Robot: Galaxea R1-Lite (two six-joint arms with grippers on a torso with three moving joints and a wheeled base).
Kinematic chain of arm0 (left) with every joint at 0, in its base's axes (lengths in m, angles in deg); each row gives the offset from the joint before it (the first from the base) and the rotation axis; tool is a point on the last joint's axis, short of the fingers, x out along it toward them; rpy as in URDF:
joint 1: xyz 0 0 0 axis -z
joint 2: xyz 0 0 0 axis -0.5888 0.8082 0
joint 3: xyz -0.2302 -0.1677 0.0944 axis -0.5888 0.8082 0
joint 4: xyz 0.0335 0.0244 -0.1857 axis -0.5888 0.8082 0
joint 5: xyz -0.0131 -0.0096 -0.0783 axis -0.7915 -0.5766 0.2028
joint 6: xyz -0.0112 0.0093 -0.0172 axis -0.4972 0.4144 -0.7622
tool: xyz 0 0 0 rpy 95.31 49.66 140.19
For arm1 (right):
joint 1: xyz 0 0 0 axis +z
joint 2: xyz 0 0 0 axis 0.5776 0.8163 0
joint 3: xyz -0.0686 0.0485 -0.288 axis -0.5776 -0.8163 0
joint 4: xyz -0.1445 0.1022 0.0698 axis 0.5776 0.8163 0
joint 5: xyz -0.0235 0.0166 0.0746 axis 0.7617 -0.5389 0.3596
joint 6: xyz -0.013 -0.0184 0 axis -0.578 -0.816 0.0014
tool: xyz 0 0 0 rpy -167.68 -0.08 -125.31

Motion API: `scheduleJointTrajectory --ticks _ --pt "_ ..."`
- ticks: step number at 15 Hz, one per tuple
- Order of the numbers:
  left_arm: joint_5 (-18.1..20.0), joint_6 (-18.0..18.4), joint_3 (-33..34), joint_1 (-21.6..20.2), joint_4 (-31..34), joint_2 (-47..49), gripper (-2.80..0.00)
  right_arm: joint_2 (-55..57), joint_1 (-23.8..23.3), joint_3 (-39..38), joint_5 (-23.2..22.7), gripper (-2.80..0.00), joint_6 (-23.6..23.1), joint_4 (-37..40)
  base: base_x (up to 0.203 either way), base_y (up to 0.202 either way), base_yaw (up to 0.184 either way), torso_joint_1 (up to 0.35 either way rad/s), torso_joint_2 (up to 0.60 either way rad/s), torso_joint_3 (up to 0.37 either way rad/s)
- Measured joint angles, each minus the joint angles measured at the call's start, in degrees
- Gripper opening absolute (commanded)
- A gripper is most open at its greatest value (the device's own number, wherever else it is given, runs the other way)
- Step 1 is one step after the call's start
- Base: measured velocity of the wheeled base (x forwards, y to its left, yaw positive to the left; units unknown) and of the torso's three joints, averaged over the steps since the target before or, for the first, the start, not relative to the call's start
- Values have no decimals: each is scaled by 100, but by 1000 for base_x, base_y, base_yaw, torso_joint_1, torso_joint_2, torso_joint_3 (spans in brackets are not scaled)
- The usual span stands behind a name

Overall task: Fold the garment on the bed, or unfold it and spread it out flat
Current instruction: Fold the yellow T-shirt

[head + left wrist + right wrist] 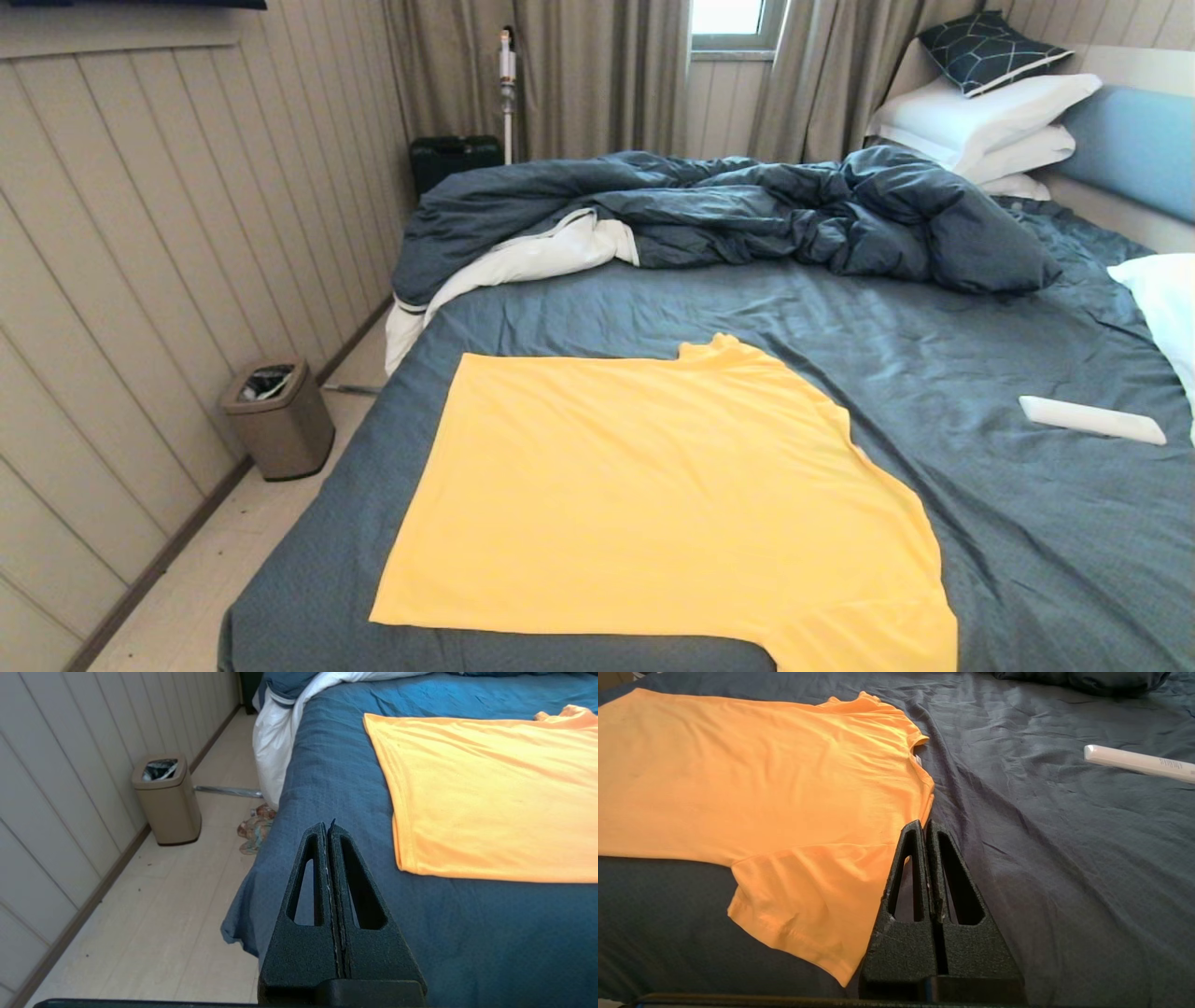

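The yellow garment (pixel 653 495) lies spread flat on the near part of the bed (pixel 980 523), its collar toward the right and its near sleeve lying flat on the sheet. Neither arm shows in the head view. In the left wrist view the left gripper (pixel 328 828) is shut with nothing in it, above the bed's near left corner and short of the garment's (pixel 490 793) hem corner. In the right wrist view the right gripper (pixel 923 826) is shut and empty, hovering beside the shoulder edge of the garment (pixel 761 788), just above its near sleeve.
A rumpled dark blue duvet (pixel 728 210) fills the far part of the bed. A white flat remote-like object (pixel 1090 419) lies on the sheet at the right. Pillows (pixel 980 117) are stacked at the headboard. A beige bin (pixel 277 417) stands on the floor by the left wall.
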Motion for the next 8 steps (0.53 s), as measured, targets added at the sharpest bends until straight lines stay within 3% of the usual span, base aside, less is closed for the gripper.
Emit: scheduleJointTrajectory --ticks 5,8 --pt "4 194 -270 0 158 60 -280 29 -1 252 -9 -280 -89 561 0 0 0 0 0 0" --pt "22 201 -1302 0 475 805 -280 335 -22 1850 -204 -280 -59 1586 0 0 0 0 0 0"
